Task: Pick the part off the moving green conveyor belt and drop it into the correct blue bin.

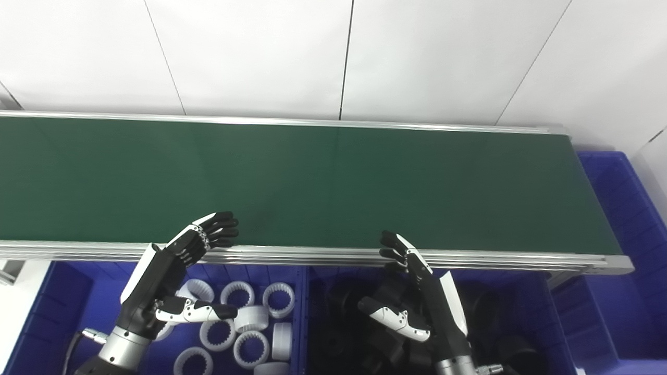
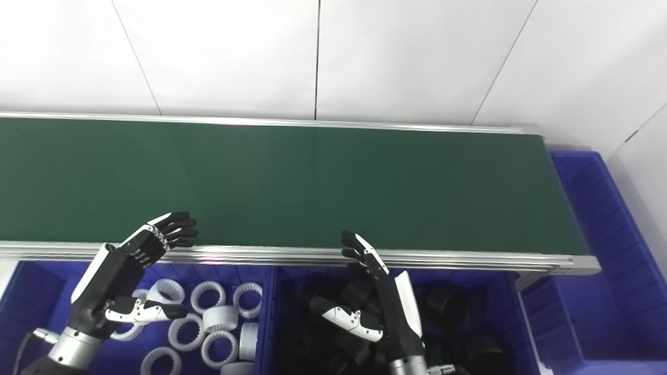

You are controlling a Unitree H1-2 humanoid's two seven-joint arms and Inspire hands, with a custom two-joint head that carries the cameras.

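Observation:
The green conveyor belt [image 1: 312, 182] runs across the view and carries no part that I can see. My left hand [image 1: 172, 271] hovers open over the near rail, above a blue bin [image 1: 47, 307] holding several white toothed rings [image 1: 279, 299]. My right hand [image 1: 417, 291] is open too, fingers spread, above a second blue bin [image 1: 526, 281] filled with black ring parts [image 1: 338, 307]. Neither hand holds anything.
A metal rail [image 1: 323, 256] edges the belt on the near side, another on the far side. A third blue bin [image 1: 630, 219] stands past the belt's right end. A white panelled wall [image 1: 333, 52] rises behind the belt.

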